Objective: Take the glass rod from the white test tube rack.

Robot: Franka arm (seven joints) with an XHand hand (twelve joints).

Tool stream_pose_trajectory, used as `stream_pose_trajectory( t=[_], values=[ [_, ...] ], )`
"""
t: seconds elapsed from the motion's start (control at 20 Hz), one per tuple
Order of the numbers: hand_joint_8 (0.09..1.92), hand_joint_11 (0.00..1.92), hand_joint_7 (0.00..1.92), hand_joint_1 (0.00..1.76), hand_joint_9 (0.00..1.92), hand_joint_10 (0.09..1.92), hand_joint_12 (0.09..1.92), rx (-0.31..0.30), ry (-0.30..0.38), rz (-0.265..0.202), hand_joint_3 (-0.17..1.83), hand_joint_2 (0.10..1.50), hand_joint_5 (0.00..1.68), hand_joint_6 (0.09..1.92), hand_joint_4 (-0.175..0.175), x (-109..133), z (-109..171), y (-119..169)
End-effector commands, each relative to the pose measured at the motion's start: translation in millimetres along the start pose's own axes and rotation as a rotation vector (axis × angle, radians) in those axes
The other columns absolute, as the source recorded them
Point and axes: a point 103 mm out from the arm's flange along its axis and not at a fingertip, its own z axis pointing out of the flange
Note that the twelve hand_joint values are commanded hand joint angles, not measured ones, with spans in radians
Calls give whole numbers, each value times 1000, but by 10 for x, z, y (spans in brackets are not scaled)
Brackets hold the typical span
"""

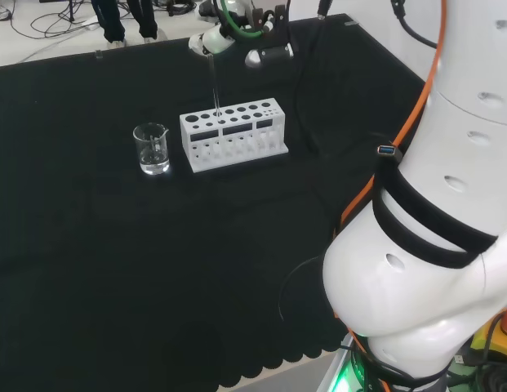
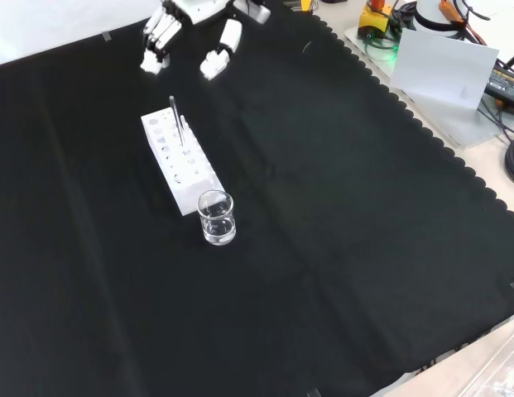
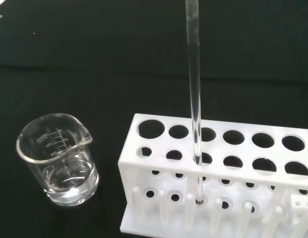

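Your black and white hand hangs beyond the far end of the white plastic test tube rack in the front view, well apart from it, with its fingers pointing down, relaxed and spread, and holding nothing. The thumb stands off to one side of them, so there is already a gap to close on something thin.

The thin clear glass rod stands upright in one of the rack's holes, a few holes in from the end nearest the small clear glass beaker; the wrist view shows its foot seated low in the rack. Most of its length rises free above the rack's top plate. Bring the hand down over the rack until the rod's upper part lies between fingers and thumb, pinch there, then lift straight up along the rod's own line. I judge a sideways pull would lever the rod against the hole's edge and could tip the rack.

The beaker stands just beside one end of the rack, apart from it, so approach from the rack's other end. Around the rack the black cloth lies bare on every other side, and the scalloped cloth edge is well apart from the rack.
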Motion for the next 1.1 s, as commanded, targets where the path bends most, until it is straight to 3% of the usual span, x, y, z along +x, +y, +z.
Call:
stream_pose_trajectory(
  t=[0.05, 0.35, 0.85, 1.1],
  values=[
    [912, 502, 376, 522, 672, 823, 1327, 4, 3, 0, 429, 974, 444, 201, -175, -95, 139, 256],
    [930, 590, 429, 508, 758, 820, 1300, 4, 18, -7, 430, 977, 313, 566, -175, -246, 261, 407],
    [950, 758, 452, 479, 857, 869, 1264, 29, -16, 12, 439, 978, 280, 650, -175, -394, 417, 429],
    [992, 913, 572, 480, 938, 926, 1243, 43, -36, 13, 443, 978, 285, 673, -175, -363, 508, 396]
  ],
)
